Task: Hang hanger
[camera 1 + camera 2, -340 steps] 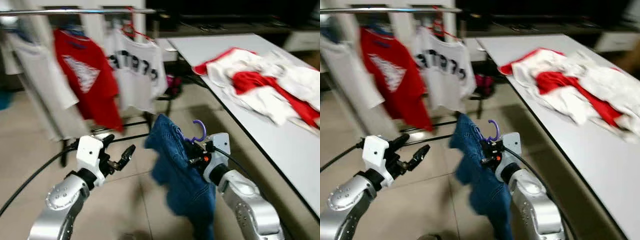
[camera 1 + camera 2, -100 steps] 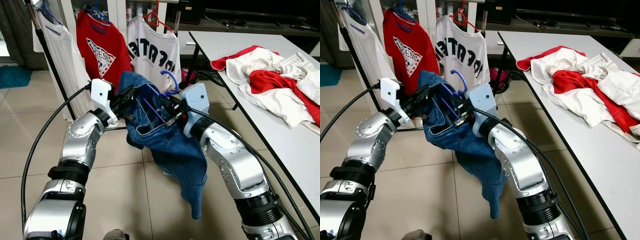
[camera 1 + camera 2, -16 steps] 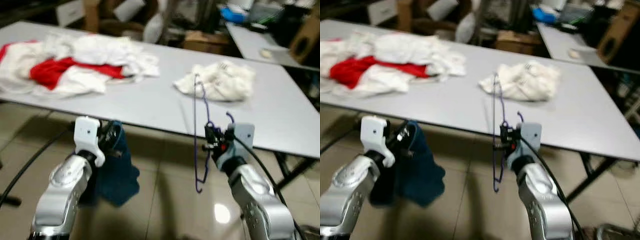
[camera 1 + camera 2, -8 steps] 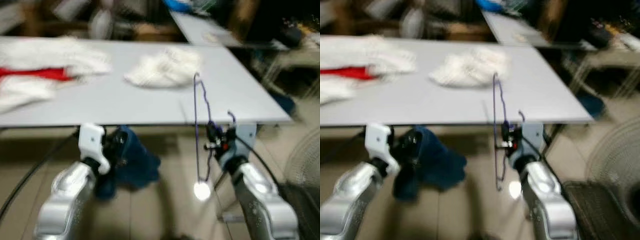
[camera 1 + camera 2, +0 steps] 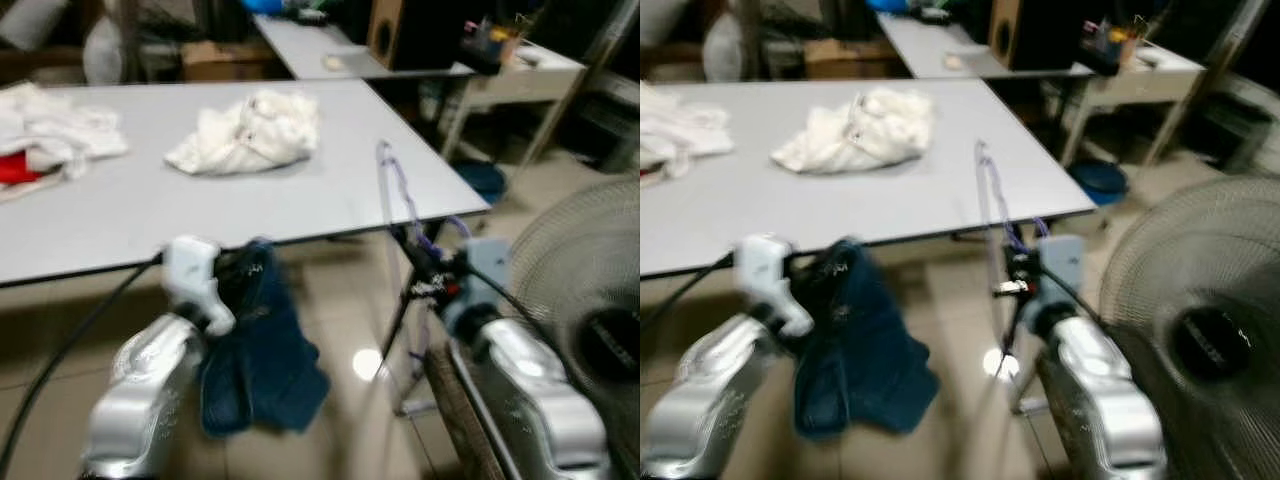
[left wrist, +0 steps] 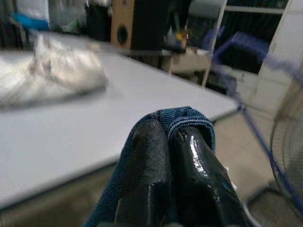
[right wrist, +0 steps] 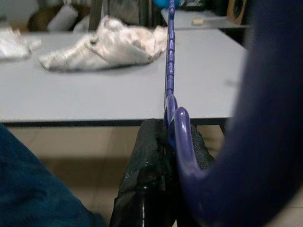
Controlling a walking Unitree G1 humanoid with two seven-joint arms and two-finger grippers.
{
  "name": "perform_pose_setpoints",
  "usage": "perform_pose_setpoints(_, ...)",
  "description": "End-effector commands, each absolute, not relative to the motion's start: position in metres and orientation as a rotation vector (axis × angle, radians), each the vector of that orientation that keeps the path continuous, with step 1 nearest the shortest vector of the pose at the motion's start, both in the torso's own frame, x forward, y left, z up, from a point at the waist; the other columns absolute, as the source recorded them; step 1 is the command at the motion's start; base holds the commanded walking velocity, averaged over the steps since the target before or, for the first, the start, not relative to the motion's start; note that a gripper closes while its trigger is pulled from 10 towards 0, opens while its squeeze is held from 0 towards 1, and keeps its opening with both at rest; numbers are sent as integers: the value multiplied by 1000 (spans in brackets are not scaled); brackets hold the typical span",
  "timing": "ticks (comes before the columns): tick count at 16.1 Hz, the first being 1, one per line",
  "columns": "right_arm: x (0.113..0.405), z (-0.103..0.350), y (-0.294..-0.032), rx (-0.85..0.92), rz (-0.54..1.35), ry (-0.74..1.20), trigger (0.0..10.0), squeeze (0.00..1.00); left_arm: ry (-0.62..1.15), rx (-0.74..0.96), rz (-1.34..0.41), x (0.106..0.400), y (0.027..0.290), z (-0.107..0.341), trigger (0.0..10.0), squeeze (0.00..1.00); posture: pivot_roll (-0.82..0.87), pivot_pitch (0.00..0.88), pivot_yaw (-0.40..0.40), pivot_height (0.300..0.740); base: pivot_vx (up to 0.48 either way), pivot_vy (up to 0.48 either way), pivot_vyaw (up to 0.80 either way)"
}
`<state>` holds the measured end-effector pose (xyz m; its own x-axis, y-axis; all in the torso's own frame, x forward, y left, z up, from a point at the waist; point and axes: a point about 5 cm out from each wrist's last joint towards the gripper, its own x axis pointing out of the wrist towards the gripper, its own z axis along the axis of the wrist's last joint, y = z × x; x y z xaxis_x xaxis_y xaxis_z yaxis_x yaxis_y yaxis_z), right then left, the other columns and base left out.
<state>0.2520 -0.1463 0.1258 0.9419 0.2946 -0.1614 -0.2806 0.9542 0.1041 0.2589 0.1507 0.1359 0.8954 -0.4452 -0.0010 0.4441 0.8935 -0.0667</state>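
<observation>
My right gripper [image 5: 428, 283] is shut on a purple wire hanger [image 5: 398, 196], held upright in front of me; its hook curls close to the right wrist camera [image 7: 176, 126]. My left gripper [image 5: 236, 272] is shut on a fold of blue jeans [image 5: 262, 360], which hang down toward the floor. In the left wrist view the denim edge [image 6: 185, 116] wraps over the closed black fingers [image 6: 187, 165]. Both grippers are held just in front of the near edge of a long grey table [image 5: 150, 215].
A crumpled white garment [image 5: 247, 132] lies on the table, with white and red clothes [image 5: 35, 145] at its left end. A large standing fan [image 5: 585, 315] is close on my right. A second table [image 5: 330, 45] with a speaker box stands behind. The tiled floor lies below.
The whole view has swung right along the table: the clothes pile slid left and the fan came into view. Both grippers keep their hold on jeans and hanger.
</observation>
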Motion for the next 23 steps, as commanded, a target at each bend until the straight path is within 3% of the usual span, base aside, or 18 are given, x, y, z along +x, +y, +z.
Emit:
perform_pose_setpoints(1,255,135,-137,80,350,129,10000,0,-42,-43,-444,262,158,151,10000,0,-57,0,-51,740,480,0,0)
perform_pose_setpoints(7,259,142,-136,93,371,85,10000,0,-106,-41,-439,272,164,171,10000,0,-50,0,-54,740,480,0,0)
perform_pose_setpoints(11,258,140,-131,84,398,88,10000,0,2,0,-471,262,166,147,10000,0,-50,0,-65,740,103,0,0)
perform_pose_setpoints(23,262,135,-123,90,415,89,10000,0,-4,-1,-452,262,175,150,10000,0,-20,0,-67,740,0,478,0)
